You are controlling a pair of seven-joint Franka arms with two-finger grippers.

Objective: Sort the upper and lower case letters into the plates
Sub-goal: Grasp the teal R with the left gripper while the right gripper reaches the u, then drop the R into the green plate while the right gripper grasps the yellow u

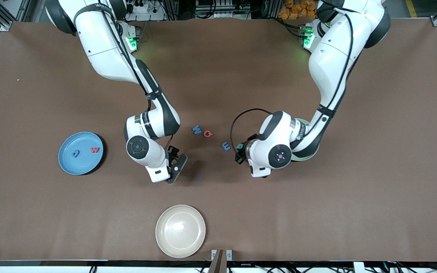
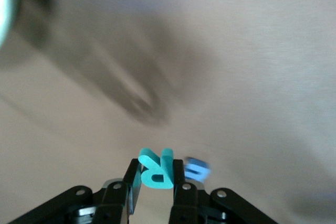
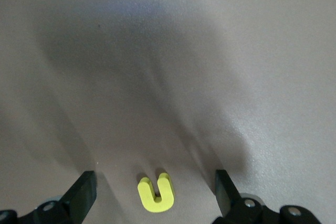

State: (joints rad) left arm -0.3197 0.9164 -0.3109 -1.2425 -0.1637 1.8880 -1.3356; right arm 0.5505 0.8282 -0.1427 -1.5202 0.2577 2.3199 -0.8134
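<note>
My left gripper [image 1: 239, 151] is shut on a teal letter R [image 2: 156, 169], held just above the table beside a blue letter E [image 1: 226, 146], which also shows in the left wrist view [image 2: 197, 169]. My right gripper [image 3: 155, 181] is open and low over the table, with a yellow letter U [image 3: 156, 192] lying between its fingers. In the front view the right gripper [image 1: 175, 167] hides the U. A blue W [image 1: 197, 130] and a red G [image 1: 208, 134] lie mid-table. The blue plate [image 1: 66, 163] holds a red w [image 1: 95, 149] and a blue letter [image 1: 75, 153]. The mint green plate [image 1: 308, 154] is mostly hidden under the left arm.
A cream-white plate [image 1: 180, 230] sits near the table's edge closest to the front camera. The brown table [image 1: 355, 189] runs wide toward both arms' ends.
</note>
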